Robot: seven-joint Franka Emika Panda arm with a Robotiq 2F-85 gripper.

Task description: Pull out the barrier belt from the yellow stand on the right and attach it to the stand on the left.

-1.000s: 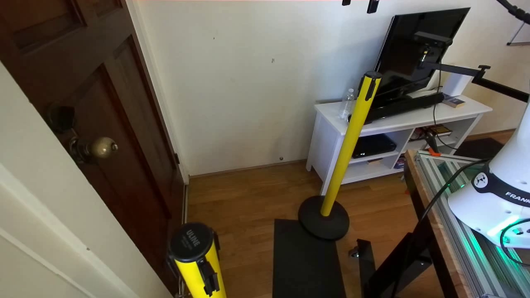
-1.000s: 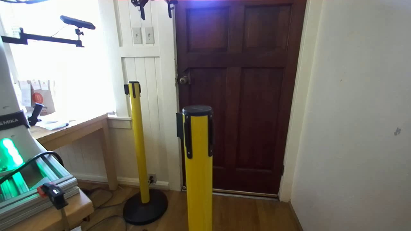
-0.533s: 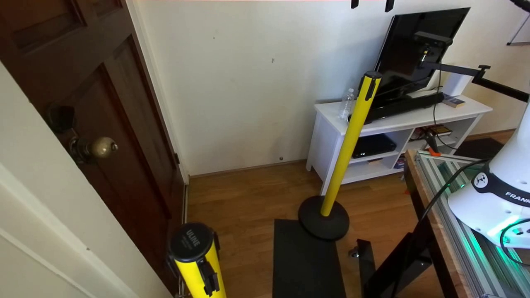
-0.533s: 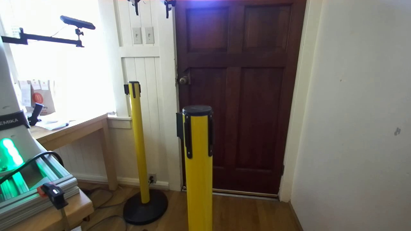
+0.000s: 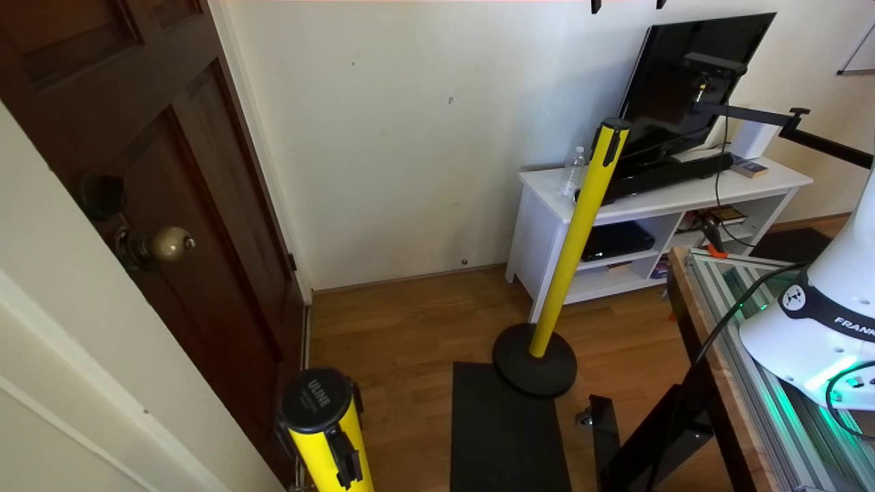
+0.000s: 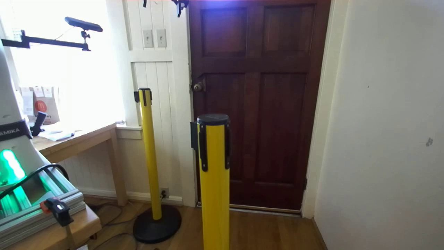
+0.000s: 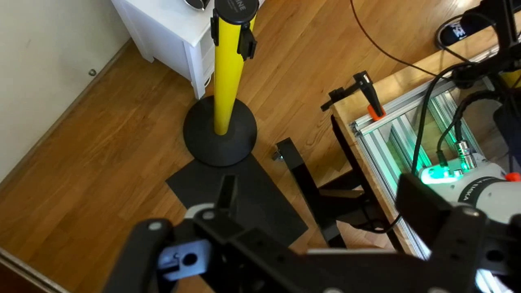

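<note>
Two yellow stands with black caps show in both exterior views. The right stand [image 5: 581, 239] rises upright from a round black base beside the white cabinet; in the wrist view this right stand [image 7: 228, 77] carries a black clip [image 7: 247, 42] near its top. By the door is the left stand [image 5: 331, 444], also seen as the farther left stand [image 6: 150, 156]. No strap of the barrier belt shows outside either post; it is hidden. My gripper [image 7: 323, 193] is open, with nothing between its fingers [image 7: 228, 193]. In both exterior views its fingertips hang at the top edge, above the stands.
A white cabinet [image 5: 540, 232] with a black television [image 5: 690, 82] stands behind the right stand. The brown door [image 6: 256, 139] closes off one side. A workbench edge [image 7: 366, 146] with a clamp [image 7: 368, 91] and loose cables borders the floor. A black mat [image 5: 506, 430] lies on the floor.
The gripper has moved up and to the right in an exterior view, and up and slightly left in an exterior view. Its fingers stay open. Both stands are unmoved.
</note>
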